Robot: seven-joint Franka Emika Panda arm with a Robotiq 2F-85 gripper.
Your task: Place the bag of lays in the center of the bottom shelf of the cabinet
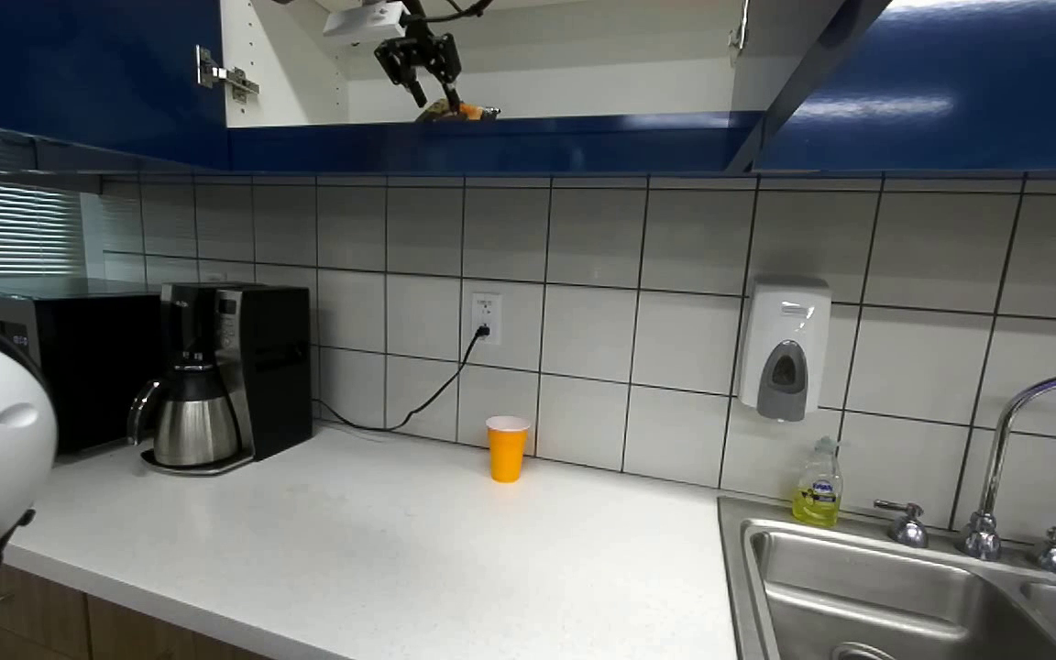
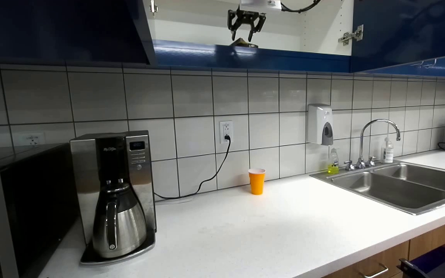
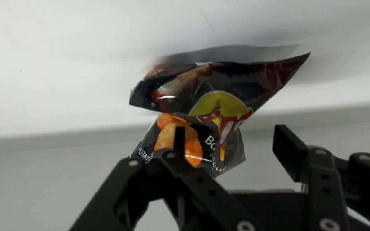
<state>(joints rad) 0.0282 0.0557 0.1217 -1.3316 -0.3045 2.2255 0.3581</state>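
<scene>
The bag of lays (image 3: 218,81) is dark with a yellow and red logo and orange chips. It is creased and rests on the white bottom shelf (image 3: 59,86). In both exterior views only its top shows above the cabinet's blue front edge, near the middle of the opening (image 1: 473,111) (image 2: 245,44). The cabinet (image 1: 583,142) is blue outside and white inside, with its doors open. My gripper (image 3: 228,141) points down just above the bag in both exterior views (image 1: 436,97) (image 2: 242,38). Its fingers are apart with nothing clamped. One finger overlaps the bag in the wrist view.
The cabinet's front lip (image 2: 284,59) hides the shelf surface in the exterior views. Open blue doors (image 1: 79,82) (image 2: 408,34) flank the opening. Below on the counter (image 1: 400,550) stand an orange cup (image 1: 508,449), a coffee maker (image 2: 114,193) and a microwave (image 2: 25,208). A sink (image 1: 858,587) is beyond.
</scene>
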